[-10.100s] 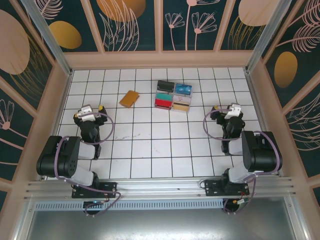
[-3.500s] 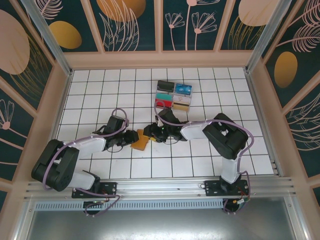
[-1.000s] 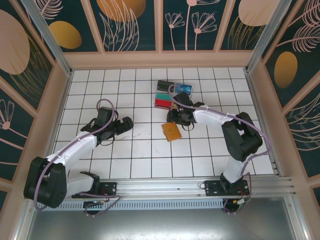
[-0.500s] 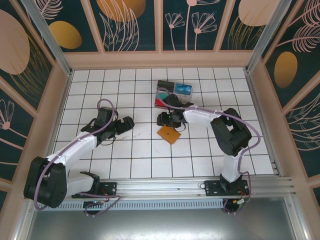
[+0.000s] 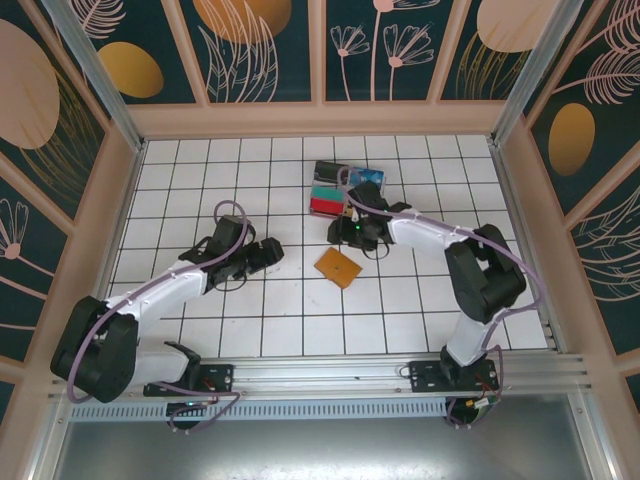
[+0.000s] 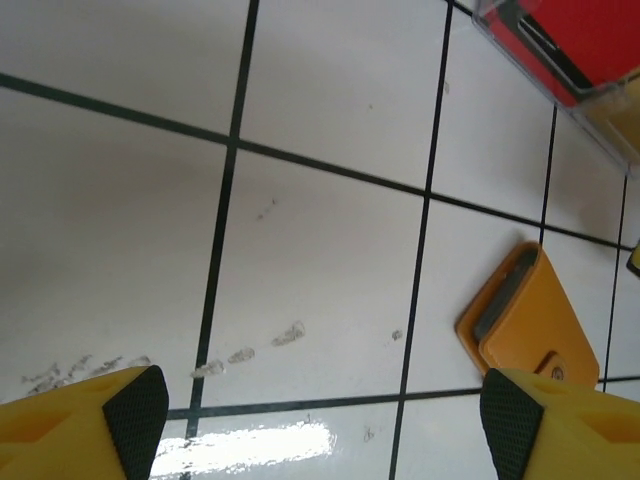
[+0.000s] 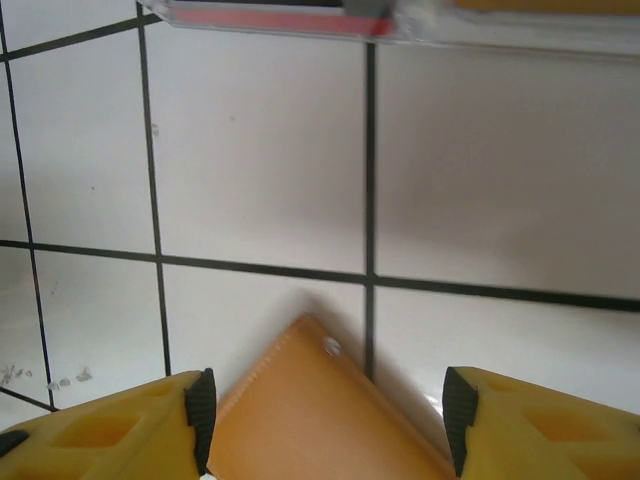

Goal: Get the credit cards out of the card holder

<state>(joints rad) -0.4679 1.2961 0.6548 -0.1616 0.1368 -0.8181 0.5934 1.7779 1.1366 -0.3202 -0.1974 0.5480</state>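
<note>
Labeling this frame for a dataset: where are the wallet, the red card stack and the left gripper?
wallet [image 5: 339,268], overhead view, middle of its orange cover.
red card stack [image 5: 325,208], overhead view, its red top face.
left gripper [image 6: 320,425], left wrist view, midway between its fingertips.

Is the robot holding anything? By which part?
Nothing is held. Both pairs of jaws stand open; the wallet lies loose on the table.

no legible text, labels, or numbers
</note>
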